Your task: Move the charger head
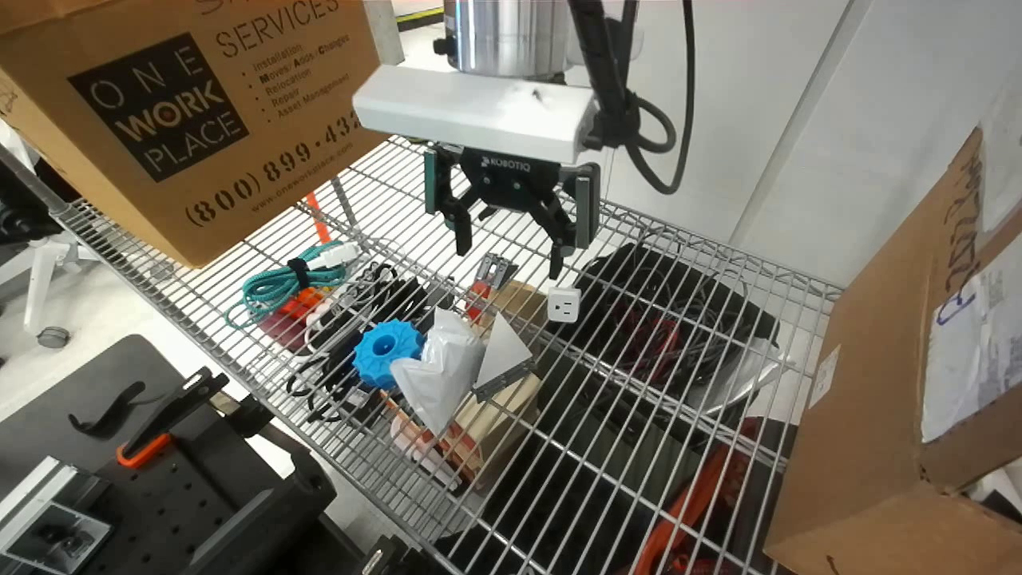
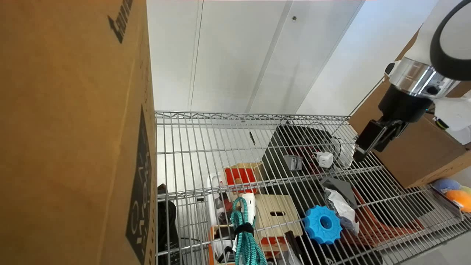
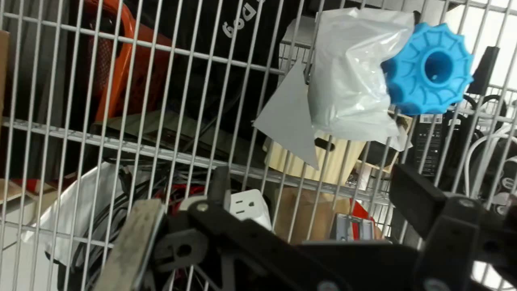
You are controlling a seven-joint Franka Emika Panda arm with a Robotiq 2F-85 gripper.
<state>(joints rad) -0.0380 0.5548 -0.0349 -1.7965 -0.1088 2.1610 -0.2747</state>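
charger head (image 1: pixel 564 305) sits below the spread, downturned end effector (image 1: pixel 509 257).

Gripper (image 1: pixel 509 255): one; fingers (image 1: pixel 464 237), two. Below the gripper: charger head (image 1: pixel 564 305), white, one. Ribbed blue plastic wheel (image 1: pixel 389 364), one. White plastic bag (image 1: pixel 441 367), one. Grey triangular sheet (image 3: pixel 288 117), one. Hinge-like metal piece (image 2: pixel 293 162), one. Farther from the gripper: teal braided cord (image 2: pixel 247 247), one bundle. Large cardboard boxes (image 1: pixel 311 160): two, flanking the gripper in an exterior view. Deeper beneath: dark cables (image 3: pixel 111 214), several, too tangled to count.
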